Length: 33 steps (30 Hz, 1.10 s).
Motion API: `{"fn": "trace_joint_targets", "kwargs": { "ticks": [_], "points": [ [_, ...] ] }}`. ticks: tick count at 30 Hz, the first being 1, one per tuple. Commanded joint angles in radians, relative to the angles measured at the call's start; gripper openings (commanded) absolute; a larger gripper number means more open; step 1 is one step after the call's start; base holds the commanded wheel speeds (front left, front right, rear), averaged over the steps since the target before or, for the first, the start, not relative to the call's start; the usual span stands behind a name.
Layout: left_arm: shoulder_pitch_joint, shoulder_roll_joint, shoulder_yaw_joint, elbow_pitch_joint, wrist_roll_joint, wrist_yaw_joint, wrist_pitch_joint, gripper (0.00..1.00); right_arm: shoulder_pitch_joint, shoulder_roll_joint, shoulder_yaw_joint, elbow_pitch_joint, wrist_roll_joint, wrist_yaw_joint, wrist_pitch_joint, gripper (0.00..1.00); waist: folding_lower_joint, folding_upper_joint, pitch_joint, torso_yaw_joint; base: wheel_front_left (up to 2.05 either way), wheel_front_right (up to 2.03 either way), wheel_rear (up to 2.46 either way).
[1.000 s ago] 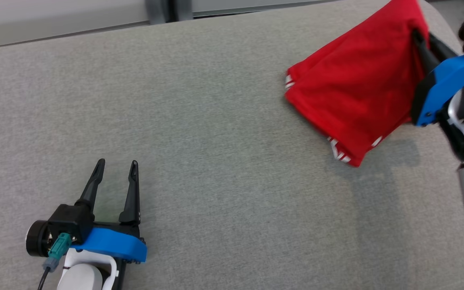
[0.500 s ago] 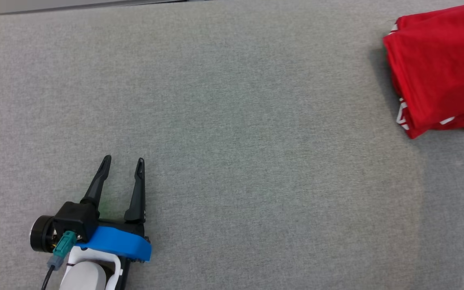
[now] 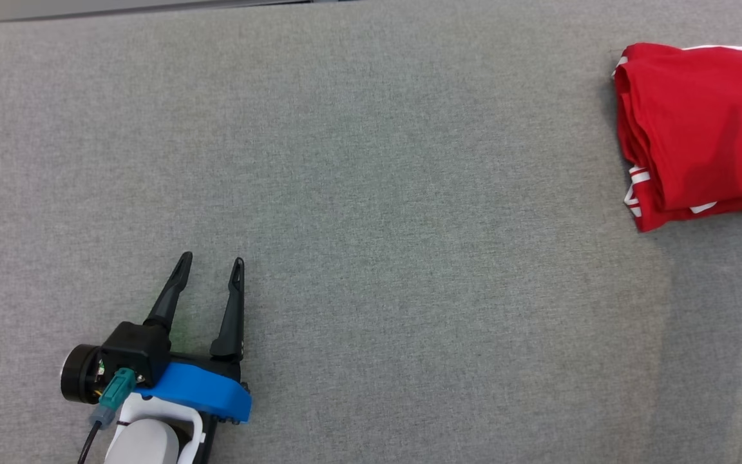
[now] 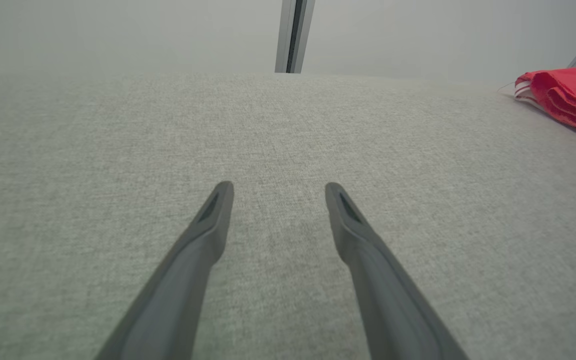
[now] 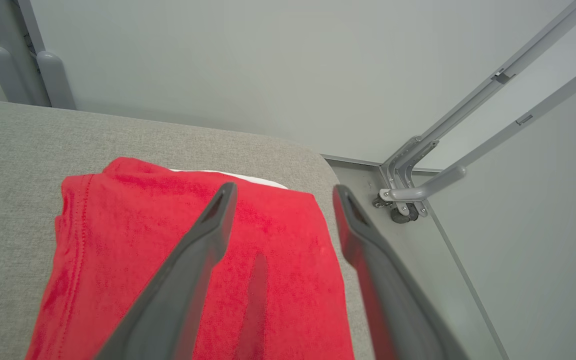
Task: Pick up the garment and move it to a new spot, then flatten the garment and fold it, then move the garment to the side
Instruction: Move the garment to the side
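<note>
Grey woven fabric covers the surface [image 3: 371, 161], which is broad and flat. Nearest the robot, at the lower left of the head view, the left hand [image 3: 211, 259] lies low over the fabric with its two dark fingers spread apart and nothing between them. A blue bracket [image 3: 200, 390] and a teal connector [image 3: 115, 390] sit just behind the fingers at the wrist. Its wrist view shows the same released fingers pointing across bare fabric, with the garment off to the far right, well apart from them. Farther out, at the right edge of the head view, the red garment [image 3: 699, 129] lies folded in a compact stack on the surface, with white trim showing along its left edge and part of it cut off by the frame. In the right wrist view the right hand [image 5: 284, 187] hangs over that garment with its fingers wide apart and gripping nothing; the red cloth lies flat beneath them, near the rounded corner of the surface. The fingertips do not touch the cloth. Beyond the corner stand a pale grey wall [image 5: 248, 65] and slanting metal rails [image 5: 473, 107] with a small caster [image 5: 400, 214] at their foot.
</note>
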Motion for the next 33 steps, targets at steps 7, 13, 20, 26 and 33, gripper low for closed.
{"fn": "trace_joint_targets", "kwargs": {
  "ticks": [7,13,20,26,33],
  "points": [
    [0.006,0.002,0.017,0.017,-0.021,0.010,-0.010,1.00,0.004,0.039,0.062,0.015,0.009,0.000,-0.093,1.00,-0.0001,0.0000,-0.054,-0.003,0.00,0.00,0.00],
    [0.011,0.002,0.068,0.052,-0.073,0.018,-0.033,1.00,0.048,0.102,0.102,0.023,0.023,0.000,-0.196,1.00,-0.0001,0.0000,-0.131,0.022,0.00,0.00,0.00],
    [0.053,-0.002,0.126,0.096,-0.109,0.044,-0.056,1.00,0.174,0.236,0.093,0.033,0.022,0.000,-0.339,1.00,-0.0001,0.0000,-0.232,0.070,0.00,0.00,0.00],
    [0.112,-0.020,0.133,0.123,-0.109,0.042,-0.064,1.00,0.328,0.327,0.074,0.036,-0.012,0.000,-0.450,1.00,-0.0001,0.0000,-0.294,0.108,0.00,0.00,0.00],
    [0.175,-0.049,0.119,0.130,-0.093,0.050,-0.068,1.00,0.524,0.343,0.174,-0.015,0.104,0.000,-0.526,1.00,-0.0001,0.0000,-0.344,0.131,0.00,0.00,0.00]
  ]
}}
